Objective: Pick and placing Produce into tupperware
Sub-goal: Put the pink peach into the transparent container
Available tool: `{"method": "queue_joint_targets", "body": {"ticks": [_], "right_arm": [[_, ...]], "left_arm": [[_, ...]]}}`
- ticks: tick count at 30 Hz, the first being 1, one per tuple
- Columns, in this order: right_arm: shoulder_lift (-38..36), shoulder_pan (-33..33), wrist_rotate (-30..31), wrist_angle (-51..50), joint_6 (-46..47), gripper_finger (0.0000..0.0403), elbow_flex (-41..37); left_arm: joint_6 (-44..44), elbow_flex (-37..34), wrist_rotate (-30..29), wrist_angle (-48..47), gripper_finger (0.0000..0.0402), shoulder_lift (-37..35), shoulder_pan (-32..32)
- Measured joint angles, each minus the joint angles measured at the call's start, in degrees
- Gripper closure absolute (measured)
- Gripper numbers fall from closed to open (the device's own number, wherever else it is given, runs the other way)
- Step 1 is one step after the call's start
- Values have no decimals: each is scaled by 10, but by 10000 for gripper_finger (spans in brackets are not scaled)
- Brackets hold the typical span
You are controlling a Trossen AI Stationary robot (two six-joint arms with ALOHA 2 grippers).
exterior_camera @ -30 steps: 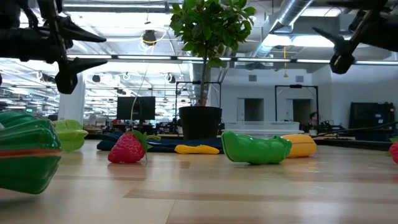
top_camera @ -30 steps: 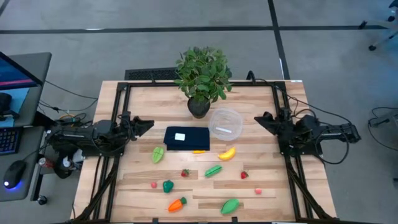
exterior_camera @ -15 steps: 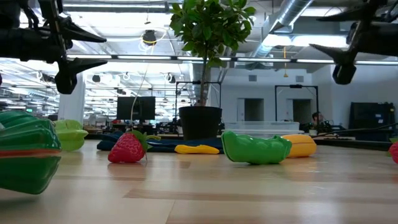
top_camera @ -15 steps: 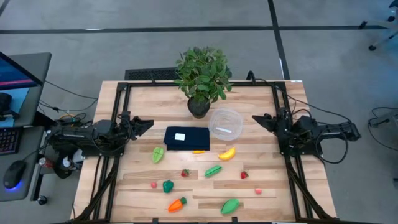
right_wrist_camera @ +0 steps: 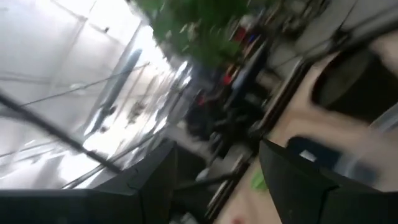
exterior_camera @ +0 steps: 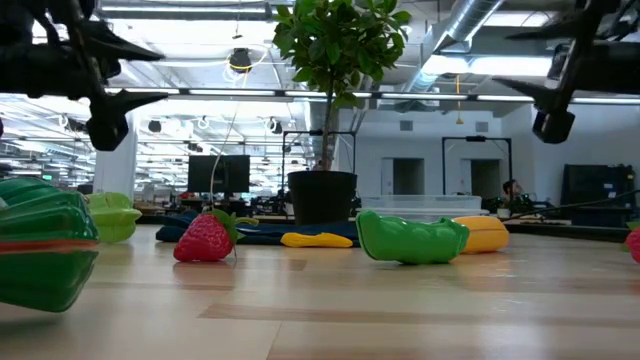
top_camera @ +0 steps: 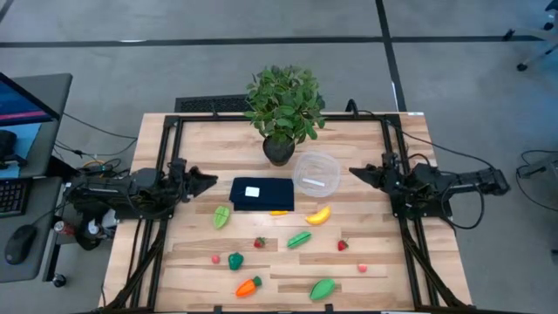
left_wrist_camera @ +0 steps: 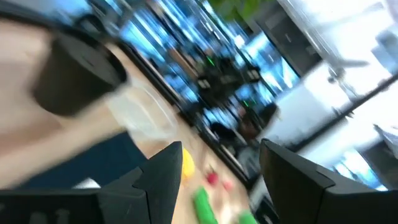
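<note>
Both pincers hang spread apart: left gripper [top_camera: 207, 181] beside the dark blue rectangle [top_camera: 261, 194], right gripper [top_camera: 357, 173] now nearer the tupperware [top_camera: 316, 172] (empty, by the plant [top_camera: 282, 106]). Banana [top_camera: 318, 215] lies below it, long axis tilted toward the tupperware.

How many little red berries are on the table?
4. One strawberry sits mid-table, another strawberry is to its right, a small berry lies to the left, and another small berry lies at far right. None seems hidden.
</note>
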Motion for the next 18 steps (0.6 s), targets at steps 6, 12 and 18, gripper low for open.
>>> {"method": "queue_joint_targets", "body": {"ticks": [6, 12, 18], "right_arm": [[59, 68, -23, 89, -30, 182, 17], [144, 134, -13, 81, -88, 182, 40], [202, 185, -64, 20, 46, 182, 41]], "left_arm": [[-44, 0, 47, 3, 198, 0, 0], [-37, 0, -9, -5, 198, 0, 0], [-24, 0, -23, -4, 198, 0, 0]]}}
